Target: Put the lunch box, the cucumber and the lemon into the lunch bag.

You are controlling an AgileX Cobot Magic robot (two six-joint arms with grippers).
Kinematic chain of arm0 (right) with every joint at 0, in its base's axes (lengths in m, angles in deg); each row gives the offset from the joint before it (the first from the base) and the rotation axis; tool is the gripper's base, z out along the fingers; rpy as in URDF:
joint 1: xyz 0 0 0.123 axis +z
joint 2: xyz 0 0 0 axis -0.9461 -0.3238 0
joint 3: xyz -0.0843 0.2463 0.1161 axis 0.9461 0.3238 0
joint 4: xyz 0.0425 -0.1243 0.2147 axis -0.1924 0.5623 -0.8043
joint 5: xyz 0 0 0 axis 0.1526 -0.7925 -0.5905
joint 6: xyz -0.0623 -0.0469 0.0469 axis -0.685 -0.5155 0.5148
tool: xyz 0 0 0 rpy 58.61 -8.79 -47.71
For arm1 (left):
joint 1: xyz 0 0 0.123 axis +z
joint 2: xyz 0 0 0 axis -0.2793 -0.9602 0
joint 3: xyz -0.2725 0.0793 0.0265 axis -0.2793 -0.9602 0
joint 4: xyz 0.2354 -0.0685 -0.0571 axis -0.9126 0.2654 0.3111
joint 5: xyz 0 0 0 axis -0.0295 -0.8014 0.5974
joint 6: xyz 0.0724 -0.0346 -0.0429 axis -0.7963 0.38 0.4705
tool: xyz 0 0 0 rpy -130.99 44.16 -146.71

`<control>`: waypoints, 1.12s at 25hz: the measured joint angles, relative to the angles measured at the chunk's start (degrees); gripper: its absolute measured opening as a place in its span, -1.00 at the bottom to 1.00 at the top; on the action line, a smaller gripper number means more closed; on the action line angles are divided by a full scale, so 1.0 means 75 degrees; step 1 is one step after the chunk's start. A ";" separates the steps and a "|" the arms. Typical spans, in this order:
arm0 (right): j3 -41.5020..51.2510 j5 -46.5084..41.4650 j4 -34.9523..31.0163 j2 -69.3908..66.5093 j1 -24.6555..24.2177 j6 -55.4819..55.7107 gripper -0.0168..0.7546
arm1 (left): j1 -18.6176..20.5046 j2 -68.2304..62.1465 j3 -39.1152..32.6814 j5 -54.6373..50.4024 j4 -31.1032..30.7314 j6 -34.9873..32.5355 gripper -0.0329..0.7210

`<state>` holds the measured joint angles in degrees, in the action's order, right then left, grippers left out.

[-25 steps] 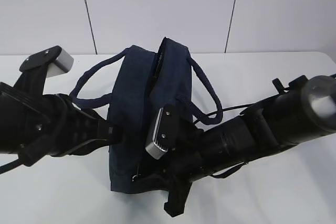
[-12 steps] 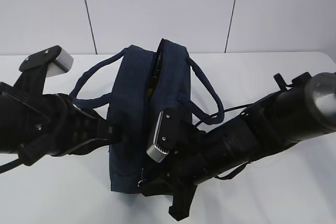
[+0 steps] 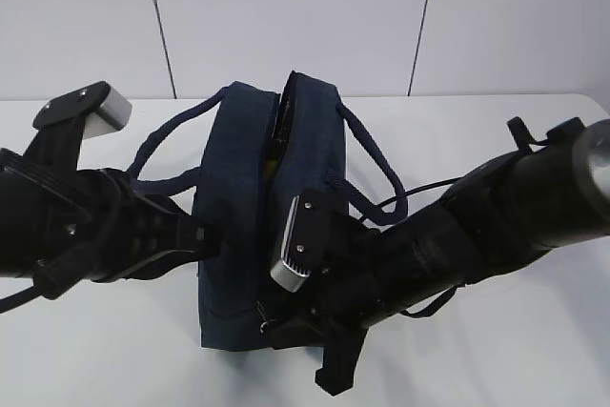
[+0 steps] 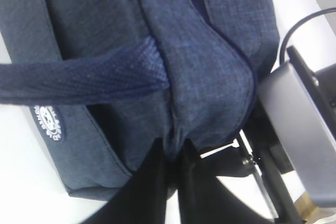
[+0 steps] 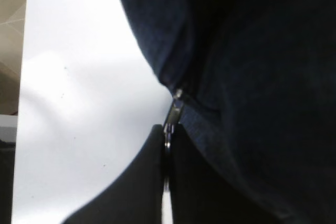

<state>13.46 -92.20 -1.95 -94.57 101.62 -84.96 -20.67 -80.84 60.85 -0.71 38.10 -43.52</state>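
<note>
The dark navy lunch bag [image 3: 243, 207] stands in the middle of the white table, its top zipper partly open at the far end. A bit of yellow shows in the slit; the lunch box, cucumber and lemon are otherwise hidden. My left gripper [image 3: 212, 240] is shut on a fold of the bag's fabric [image 4: 173, 140] at its left side. My right gripper [image 3: 272, 326] is shut on the metal zipper pull [image 5: 171, 116] at the bag's near end. The pull also glints in the exterior view [image 3: 261, 310].
The bag's two strap handles loop out to the left [image 3: 157, 145] and right [image 3: 376, 164]. The white table [image 3: 505, 350] runs back to a pale panelled wall. Both black arms cross the front of the table. The right arm's camera housing [image 4: 299, 129] sits beside the bag.
My right gripper has moved toward the near end of the bag, to the right in the exterior view, with the zipper pull in it. The bag top has opened a little wider. The left arm has held still.
</note>
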 joint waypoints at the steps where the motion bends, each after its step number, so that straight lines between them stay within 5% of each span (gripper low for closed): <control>1: 0.0000 0.0019 0.0095 0.0037 0.0000 0.0086 -0.99 | 0.0000 0.0000 0.0000 0.0000 0.0000 0.0000 -0.90; 28: 0.0000 0.0019 0.1505 0.0797 0.0000 0.1361 -0.99 | 0.0000 0.0000 0.0000 0.0254 0.0017 0.0000 -0.90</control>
<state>13.46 -92.05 9.34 -88.59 101.62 -74.76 -20.67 -80.84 60.85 1.19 38.23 -43.52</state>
